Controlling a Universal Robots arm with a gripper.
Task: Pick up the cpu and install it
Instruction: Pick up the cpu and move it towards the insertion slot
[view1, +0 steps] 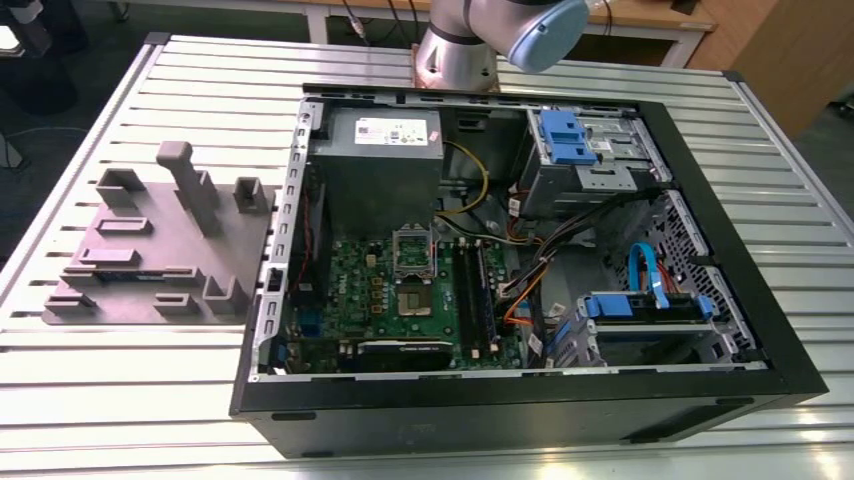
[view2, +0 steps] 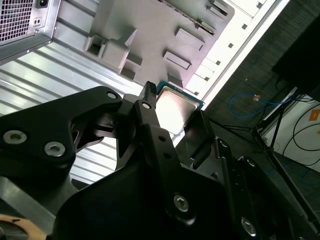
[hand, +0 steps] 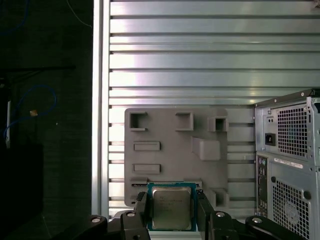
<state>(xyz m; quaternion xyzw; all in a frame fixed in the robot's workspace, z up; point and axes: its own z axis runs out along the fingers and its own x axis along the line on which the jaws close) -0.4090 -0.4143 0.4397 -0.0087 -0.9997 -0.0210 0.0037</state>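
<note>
The cpu (hand: 171, 208), a small square chip with a pale metal top and a thin blue-green edge, sits between my black fingers (hand: 141, 210) in both wrist views. My gripper (hand: 171, 211) is shut on it and holds it well above the grey fixture plate (hand: 175, 150). In the second wrist view the cpu (view2: 172, 109) stands out past the gripper (view2: 172, 122), tilted. On the green motherboard inside the open computer case (view1: 534, 400), the metal-framed socket (view1: 412, 252) lies with a dark centre. Part of the arm (view1: 507, 30) shows behind the case.
The grey fixture plate (view1: 147, 250) with raised blocks lies on the slatted metal table (view1: 107, 400), at the exterior view's left of the case. The case holds a grey power supply (view1: 380, 135), cables and blue drive brackets (view1: 567, 135). The case's back panel (hand: 290, 160) stands beside the plate.
</note>
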